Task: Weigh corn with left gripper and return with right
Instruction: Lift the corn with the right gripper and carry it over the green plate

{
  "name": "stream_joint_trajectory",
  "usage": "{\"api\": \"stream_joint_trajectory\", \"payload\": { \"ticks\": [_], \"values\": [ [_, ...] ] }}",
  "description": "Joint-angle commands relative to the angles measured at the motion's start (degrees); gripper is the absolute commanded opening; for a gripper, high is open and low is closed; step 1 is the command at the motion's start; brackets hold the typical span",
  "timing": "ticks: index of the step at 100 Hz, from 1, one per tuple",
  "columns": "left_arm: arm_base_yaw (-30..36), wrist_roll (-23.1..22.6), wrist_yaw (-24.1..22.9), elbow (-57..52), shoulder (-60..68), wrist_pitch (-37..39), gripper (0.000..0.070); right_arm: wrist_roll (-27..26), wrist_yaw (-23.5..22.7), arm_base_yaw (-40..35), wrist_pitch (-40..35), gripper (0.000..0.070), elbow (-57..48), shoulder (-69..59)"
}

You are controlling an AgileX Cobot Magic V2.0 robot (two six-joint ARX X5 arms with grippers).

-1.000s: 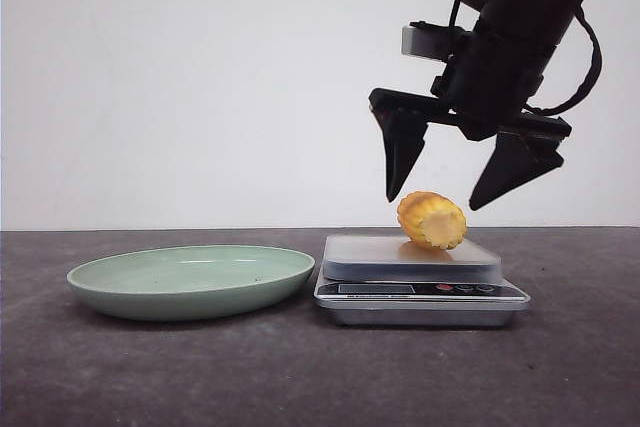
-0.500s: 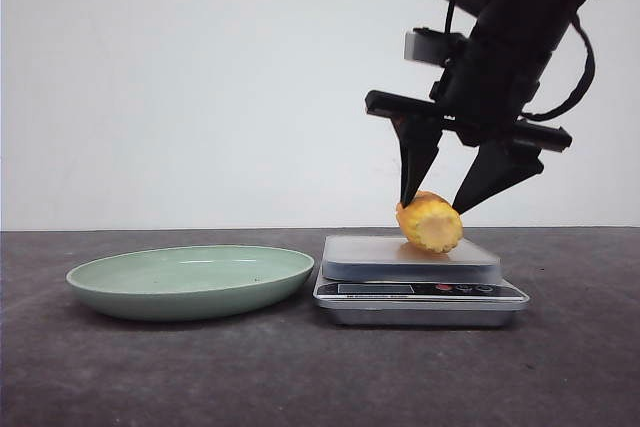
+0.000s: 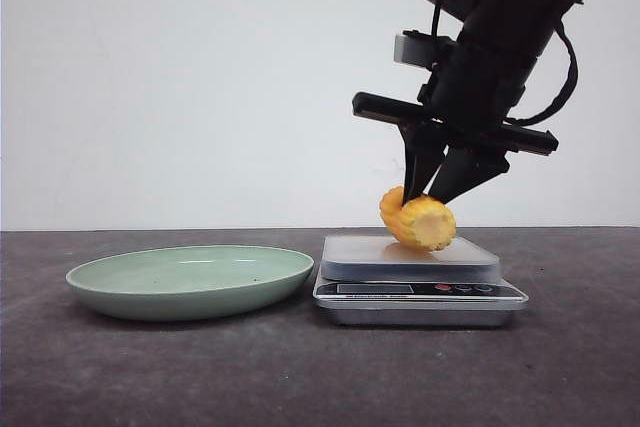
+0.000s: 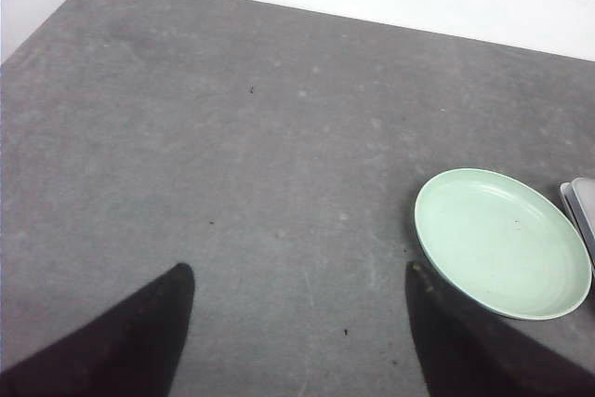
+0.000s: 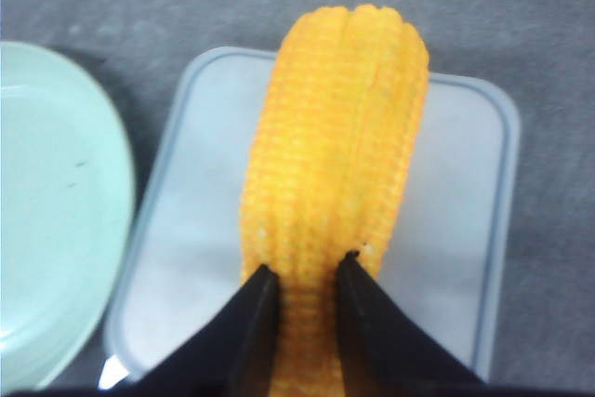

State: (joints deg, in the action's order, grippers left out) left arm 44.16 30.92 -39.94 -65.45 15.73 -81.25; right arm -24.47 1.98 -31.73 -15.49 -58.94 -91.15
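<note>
The corn [image 3: 418,220] is yellow-orange, ridged with neat lengthwise rows of small kernels, and its cut end facing the front camera is paler yellow. Just beneath it the scale [image 3: 420,282] has a pale grey-white top and a silver base whose dark front strip carries a small red button. Beside the scale, the plate [image 3: 190,281] is plain pale green with a few tiny dark specks. The worktop [image 3: 300,377] is mottled dark grey. Above the corn the right claw [image 3: 431,197] is black, with a green light on its housing. The left claw [image 4: 297,341] is black too.
</note>
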Motion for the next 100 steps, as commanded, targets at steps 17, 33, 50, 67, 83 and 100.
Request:
{"api": "stream_joint_trajectory", "payload": {
  "ticks": [17, 33, 50, 67, 83, 100],
  "values": [
    [0.48, 0.17, 0.09, -0.66, -0.11, -0.15, 0.0434, 2.03, -0.68, -5.70, -0.26, 0.0000, -7.91, 5.07],
    [0.48, 0.20, 0.09, -0.66, -0.11, 0.11, 0.0434, 2.03, 0.68, -10.21, 1.75, 0.0000, -14.21, 4.72],
    [0.48, 0.17, 0.07, -0.66, -0.11, 0.11, 0.0434, 1.90, 4.17, -15.85, 6.10, 0.0000, -17.73, 0.81],
    [0.48, 0.17, 0.09, -0.66, -0.11, 0.02, 0.0434, 0.28, 5.60, -18.56, 7.21, 0.0000, -19.19, -4.76],
    [0.48, 0.20, 0.09, -0.66, -0.11, 0.04, 0.0434, -2.34, 6.05, -19.21, 8.02, 0.0000, -19.19, -10.88],
    [0.48, 0.20, 0.07, -0.66, -0.11, 0.11, 0.0434, -6.73, 6.80, -19.21, 8.50, 0.0000, -19.19, -16.50]
  ]
}}
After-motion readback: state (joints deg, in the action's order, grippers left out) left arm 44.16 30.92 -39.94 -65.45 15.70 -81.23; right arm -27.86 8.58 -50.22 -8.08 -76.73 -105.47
